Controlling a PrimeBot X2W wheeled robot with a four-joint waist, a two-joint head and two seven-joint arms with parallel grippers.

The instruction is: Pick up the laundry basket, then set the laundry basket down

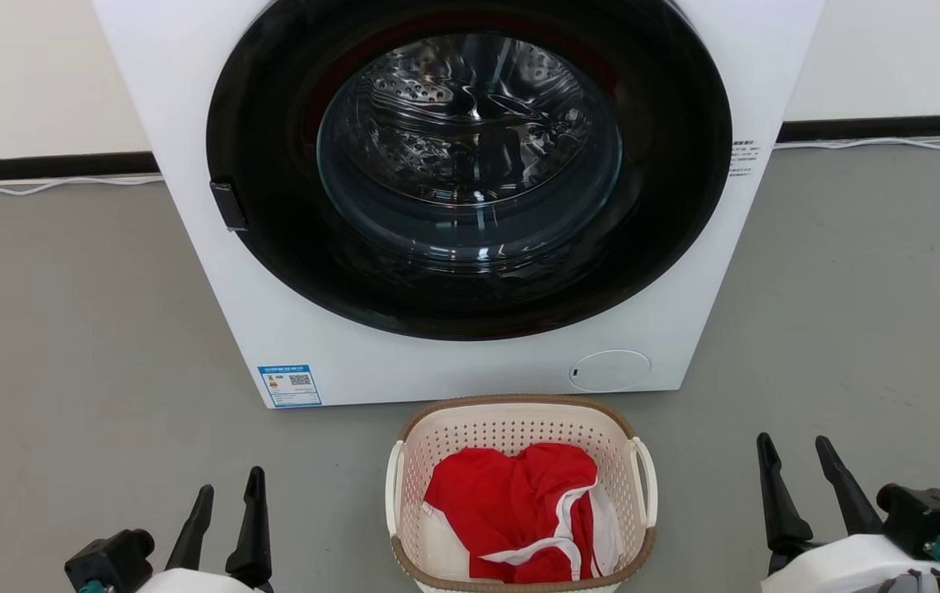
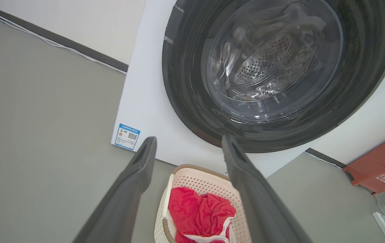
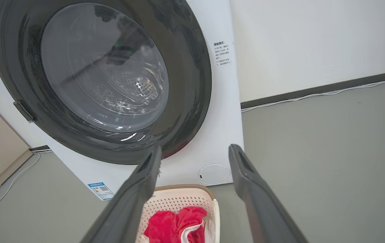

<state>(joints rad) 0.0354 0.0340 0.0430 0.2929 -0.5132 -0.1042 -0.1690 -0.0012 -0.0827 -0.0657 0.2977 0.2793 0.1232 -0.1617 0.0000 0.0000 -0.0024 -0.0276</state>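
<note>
Btm centre, the laundry basket [image 1: 511, 432] holds red cloth [image 1: 511, 502] — left pincer [image 1: 230, 484] lower left & right pincer [image 1: 793, 445] lower right both spread apart, gripping nothing.

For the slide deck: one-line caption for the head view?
Open left gripper and open right gripper flank the laundry basket, red garment inside, on the floor before a front-loading washing machine.

White washing machine [image 1: 189, 82] stood ahead of left gripper [image 1: 231, 482] and right gripper [image 1: 792, 439], dark round door [image 1: 272, 165] facing them, steel drum [image 1: 470, 115] visible through glass. Blue label [image 1: 289, 385] sat low on machine, just ahead of left gripper; round cover [image 1: 610, 371] ahead and inward of right gripper. Red garment [image 1: 511, 502] with white trim lay between grippers. Grey floor [image 1: 66, 329] under all; white wall [image 1: 25, 66], dark baseboard [image 1: 41, 165], white cable [image 1: 25, 186] beyond machine.
</note>
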